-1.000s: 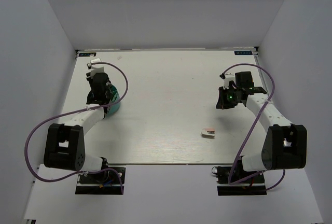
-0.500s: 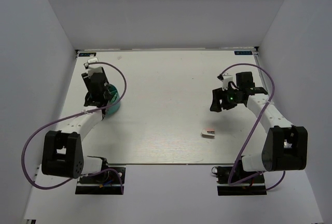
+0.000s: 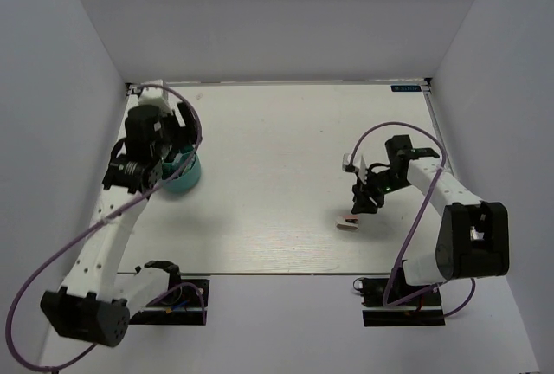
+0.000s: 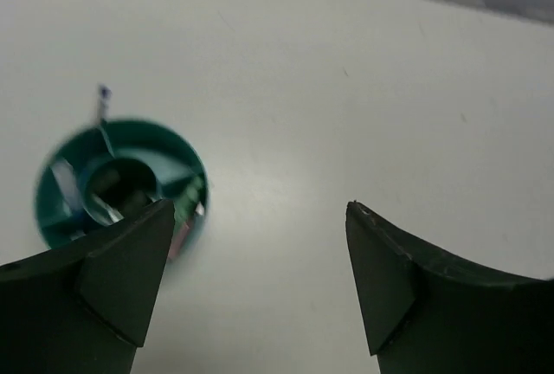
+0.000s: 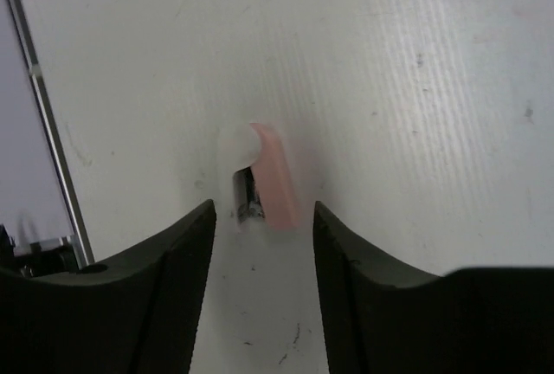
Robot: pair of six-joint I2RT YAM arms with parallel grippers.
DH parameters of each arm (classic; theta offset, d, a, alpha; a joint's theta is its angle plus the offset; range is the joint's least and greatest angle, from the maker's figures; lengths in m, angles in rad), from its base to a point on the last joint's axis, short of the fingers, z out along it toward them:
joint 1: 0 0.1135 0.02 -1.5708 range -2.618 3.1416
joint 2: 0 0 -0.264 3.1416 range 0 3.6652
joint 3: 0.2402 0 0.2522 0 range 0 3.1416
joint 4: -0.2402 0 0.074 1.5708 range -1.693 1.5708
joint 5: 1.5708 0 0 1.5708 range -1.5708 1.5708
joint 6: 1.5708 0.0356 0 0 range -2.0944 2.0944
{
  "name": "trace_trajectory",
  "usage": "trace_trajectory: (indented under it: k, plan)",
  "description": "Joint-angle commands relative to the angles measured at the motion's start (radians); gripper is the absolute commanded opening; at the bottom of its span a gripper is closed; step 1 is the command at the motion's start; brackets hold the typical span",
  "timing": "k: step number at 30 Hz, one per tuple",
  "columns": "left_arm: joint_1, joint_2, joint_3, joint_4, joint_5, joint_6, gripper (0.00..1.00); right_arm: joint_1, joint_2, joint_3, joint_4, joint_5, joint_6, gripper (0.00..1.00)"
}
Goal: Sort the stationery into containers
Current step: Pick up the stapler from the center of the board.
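Right gripper was poised over the pink-and-white block. Its fingers were spread and the block still lay below and beyond their tips, with a sliver of bare table on either side, so nothing was pinched yet. The block lay alone towards the table's near edge, right of centre. The teal holder stood well apart by the left edge.

The step in hand looked like the pick. To do it well, the gripper would want to:

- Square up so the block's long sides ran parallel to the fingers.
- Sink until the pads flanked the body, not just the near end.
- Close gently across the narrow width, then lift straight up before swinging left.

A grip on the tip alone would likely let the block pivot or squirt out.

Left gripper hung above and beside the holder, fingers released wide and carrying nothing. It would do best to clear off before the drop.

Some things were hard to read:

- The left wrist view was smeared. One thin blue pen poked above the rim, but which pieces sat in which compartment could not be told.
- From above, the left arm covered part of the holder.
- How high the right fingertips were above the table could not be told either.
- The dark patch on the block's near end was unclear.
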Motion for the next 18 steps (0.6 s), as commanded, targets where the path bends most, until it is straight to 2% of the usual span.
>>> trace_trajectory:
  k: [1,5,11,12,15,18]
  plan:
    - [-0.021,-0.160,-0.110,-0.326,0.281,-0.045,0.91,0.031,-0.020,-0.029,-0.072,-0.022,-0.160,0.54]
    - [-0.020,-0.336,-0.262,-0.395,0.281,-0.048,0.93,0.076,-0.039,-0.059,-0.061,-0.020,-0.171,0.67]
    - [-0.020,-0.478,-0.403,-0.447,0.279,-0.067,0.93,0.171,-0.040,-0.136,0.060,0.067,-0.090,0.67]
    - [-0.020,-0.486,-0.422,-0.450,0.278,-0.070,0.94,0.179,-0.052,-0.156,0.160,0.091,-0.056,0.67]
    - [-0.020,-0.535,-0.448,-0.452,0.293,-0.076,0.94,0.206,-0.066,-0.217,0.280,0.143,-0.004,0.67]
    - [-0.021,-0.558,-0.462,-0.450,0.290,-0.073,0.94,0.234,-0.054,-0.230,0.331,0.209,0.030,0.66]
